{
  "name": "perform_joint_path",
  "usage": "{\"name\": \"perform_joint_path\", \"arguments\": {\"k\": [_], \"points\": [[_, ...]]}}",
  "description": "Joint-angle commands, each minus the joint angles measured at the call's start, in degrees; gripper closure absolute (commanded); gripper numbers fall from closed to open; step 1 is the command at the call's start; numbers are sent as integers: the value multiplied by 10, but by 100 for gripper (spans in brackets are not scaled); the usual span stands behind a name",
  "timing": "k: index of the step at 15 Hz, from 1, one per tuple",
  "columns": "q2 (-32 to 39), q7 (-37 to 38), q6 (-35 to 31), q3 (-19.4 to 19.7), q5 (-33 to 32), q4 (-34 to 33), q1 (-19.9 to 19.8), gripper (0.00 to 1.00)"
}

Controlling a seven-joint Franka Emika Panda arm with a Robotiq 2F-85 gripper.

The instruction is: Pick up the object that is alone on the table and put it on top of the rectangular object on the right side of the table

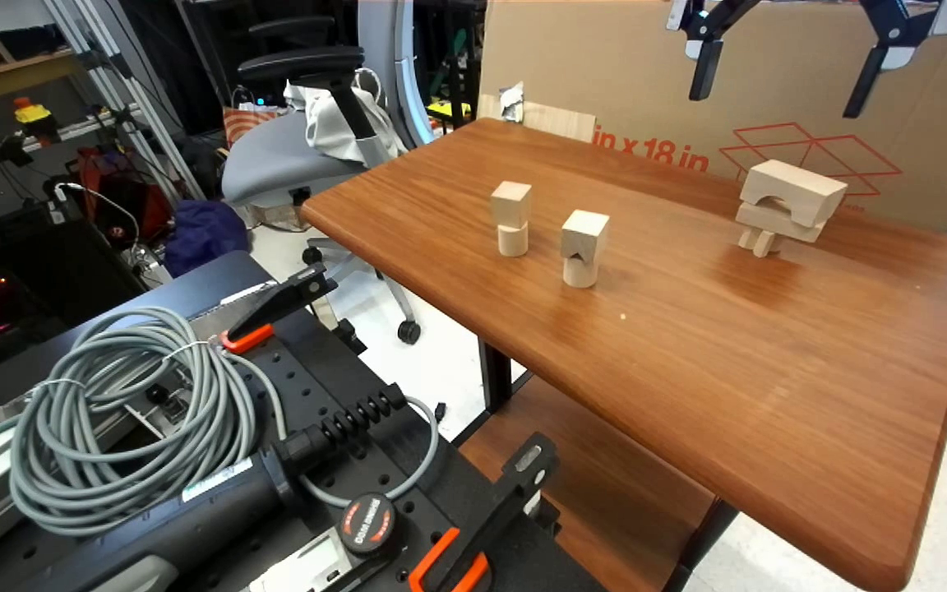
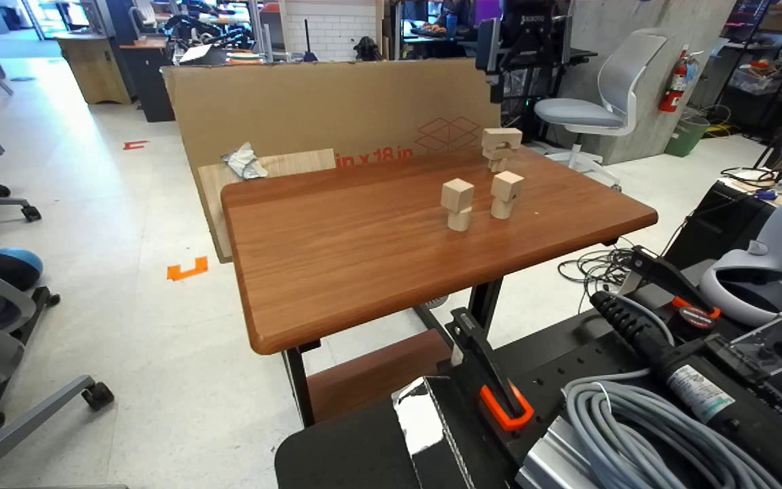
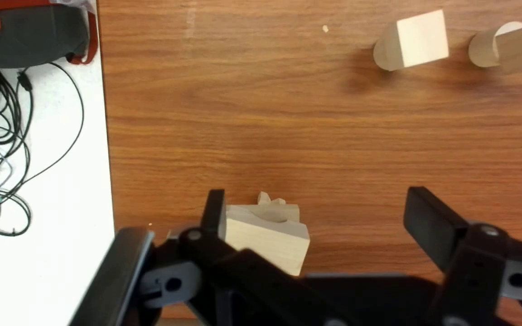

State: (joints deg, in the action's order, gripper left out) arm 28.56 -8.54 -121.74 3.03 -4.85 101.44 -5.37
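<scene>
The squat block of pale unpainted wood (image 1: 798, 188), flat on top and notched by a curve beneath – by my reading the piece the task calls alone – sits on the long, low slab of pale bare wood (image 1: 772, 220), turned a little askew to it. It should prove light and quite stiff, hard to damage, and dry enough not to slide in a firm pinch. If it wants straightening, I would take the plain long faces high, above the notch, so that the fingers stay off the slab. Tipping is the greater worry: the slab stands on short, stubby pale wooden feet (image 1: 763, 244) that look narrow for the load.

Above the block, well apart from it, hangs the black and grey two-fingered gripper (image 1: 774, 104), its jaws spread wide and holding nothing. The placing therefore looks done – a straight lift away would suit.

All this rests near an edge of the large reddish-brown grained wooden table (image 1: 794, 353), with a brown cardboard panel printed in red (image 1: 621, 78) behind. Well apart stand a narrow pale wooden upright with a notched head (image 1: 584, 244) and a second pale wooden upright (image 1: 511, 215).
</scene>
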Motion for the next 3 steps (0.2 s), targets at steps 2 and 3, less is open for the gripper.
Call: {"name": "perform_joint_path", "arguments": {"k": [2, 3], "points": [[-5, 0, -6, -1, 0, 9, -1, 0], [-5, 0, -7, -1, 0, 10, -1, 0]]}}
